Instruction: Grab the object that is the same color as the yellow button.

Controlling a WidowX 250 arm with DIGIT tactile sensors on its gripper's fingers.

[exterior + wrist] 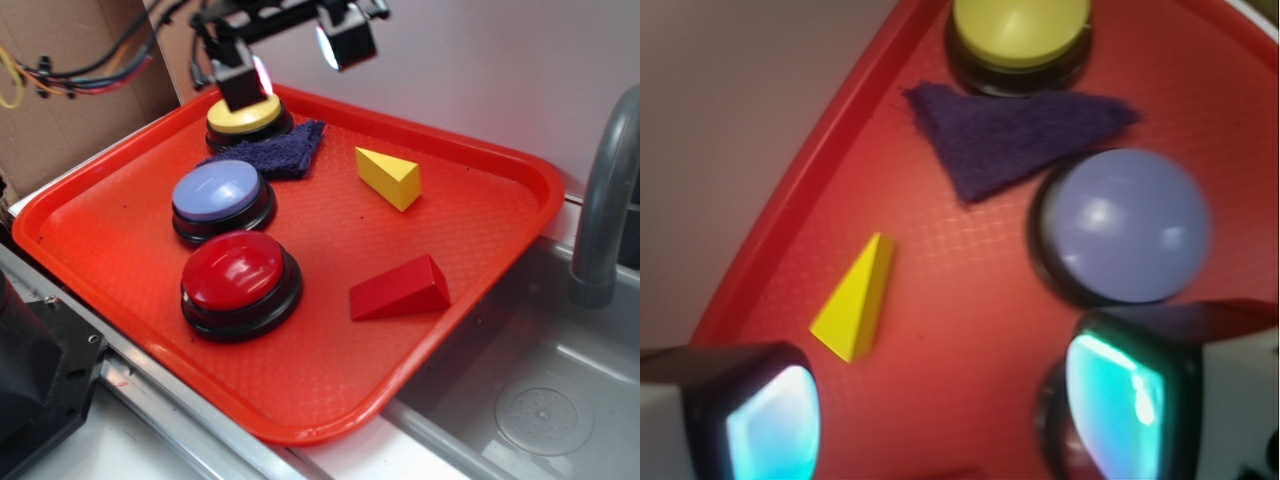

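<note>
The object, a small yellow wedge block (390, 177), lies on the red tray (480, 235) toward its back right. In the wrist view the yellow wedge (855, 300) sits just ahead of my left finger (750, 420). The yellow button (245, 115) on its black base stands at the tray's back left; the wrist view shows this button (1020, 30) at the top edge. My gripper (293, 55) hovers above the back of the tray, open, with nothing between its fingers (940, 410). It touches neither the wedge nor the button.
A lavender-blue button (220, 195) and a red button (238, 275) stand along the tray's left side. A dark purple cloth (280, 150) lies by the yellow button. A red wedge (400, 290) lies front right. A sink (540, 400) and grey faucet (600, 200) are at right.
</note>
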